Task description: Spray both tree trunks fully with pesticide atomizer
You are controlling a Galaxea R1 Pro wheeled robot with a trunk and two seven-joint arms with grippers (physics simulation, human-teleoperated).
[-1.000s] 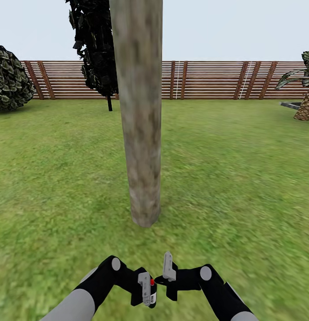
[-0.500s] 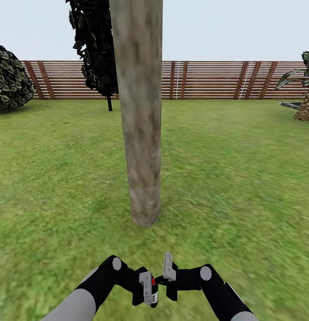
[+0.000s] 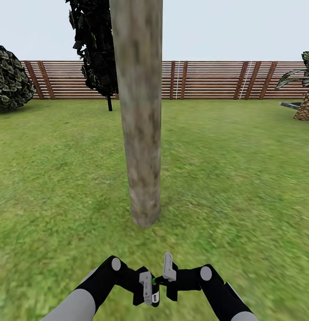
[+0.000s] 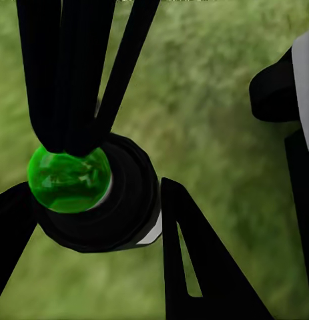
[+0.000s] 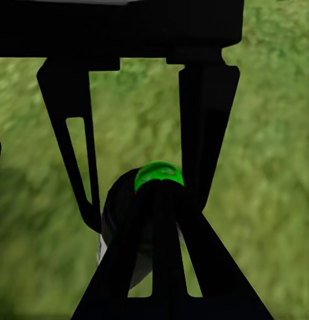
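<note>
A thick, pale, mottled tree trunk rises straight ahead from the lawn. Low in the head view my left gripper is shut on the pesticide atomizer, a small black bottle with a white label. Its spot glows green. In the left wrist view the black top sits between my left fingers, with the green ball beside it. My right gripper is shut, its joined fingertips resting against the green spot. Both grippers hang over grass, short of the trunk's base.
A brown slat fence closes the far side of the lawn. A thin black-foliage tree and a dark shrub stand at the back left, and a short palm at the right edge. Open grass surrounds the trunk.
The spot on the atomizer has turned from red to green. The left gripper with the bottle has edged slightly toward the right gripper. The view has not shifted.
</note>
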